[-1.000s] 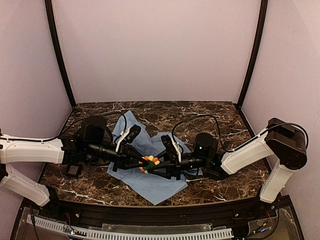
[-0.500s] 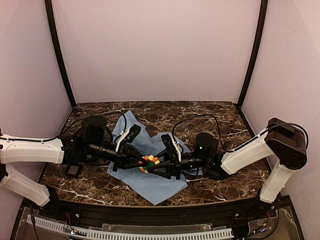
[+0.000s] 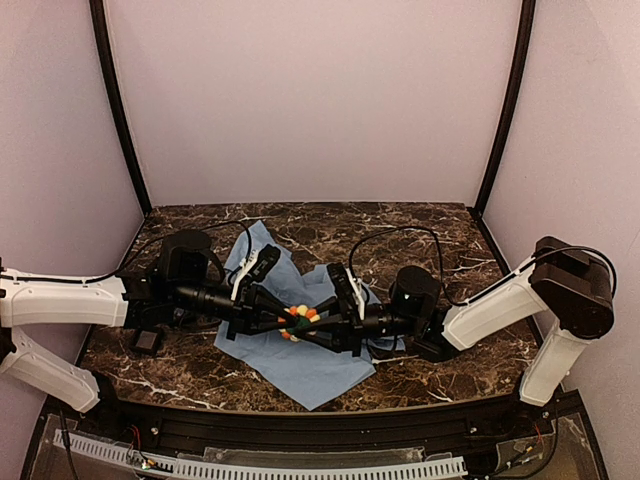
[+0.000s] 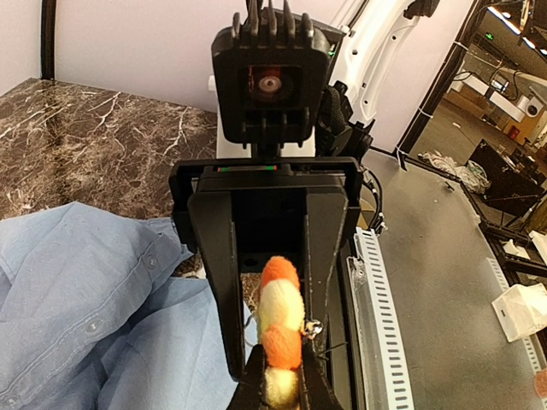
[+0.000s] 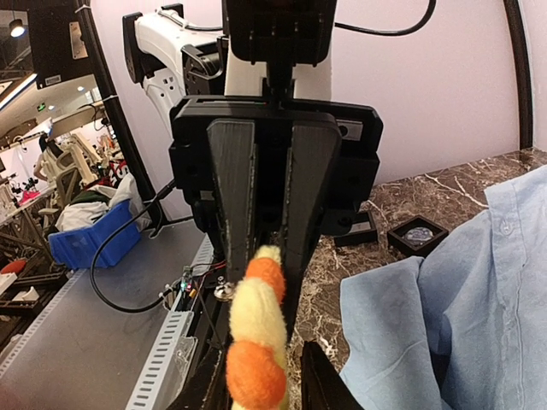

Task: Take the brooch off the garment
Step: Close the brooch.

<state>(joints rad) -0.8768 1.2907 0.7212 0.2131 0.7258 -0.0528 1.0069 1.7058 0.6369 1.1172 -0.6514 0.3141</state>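
**Brooch.** One brooch (image 3: 300,321). It sits above the middle of the garment (image 3: 300,372), toward the near side of the table (image 3: 450,235). It lies directly between the two end effectors. Both wrist views show it edge-on as an upright row of orange and yellow petals. Its flat faces therefore turn sideways, across the line of the arms. A small metal part (image 5: 224,291), judged to be the clasp, shows just beside the row. Whether the pin passes through the cloth cannot be told.

**End effectors.** Two, meeting tip to tip along one line across the table.
- **Left end effector** (image 3: 285,324): it reaches in from the left with its jaws drawn together, pinching the brooch at its near edge.
- **Right end effector** (image 3: 318,322): it reaches in from the right with its jaws standing apart, one on each flat face of the brooch. In the left wrist view a sliver of gap shows on one side, so no clamp is confirmed.

**Governing relation.** The brooch lies straight ahead of each end effector, at the fingertips. Neither arm is farther off in any way that matters. The left has it in hand and the right only straddles it. In my judgement the coming move depends on the right jaws meeting those two sideways faces squarely.

**Garment.** One, light blue and buttoned, spread flat on the table beneath and beside the arms.

**Other items.** Two small black square pads (image 5: 418,236) lie on the table beyond the garment, well apart from the brooch.
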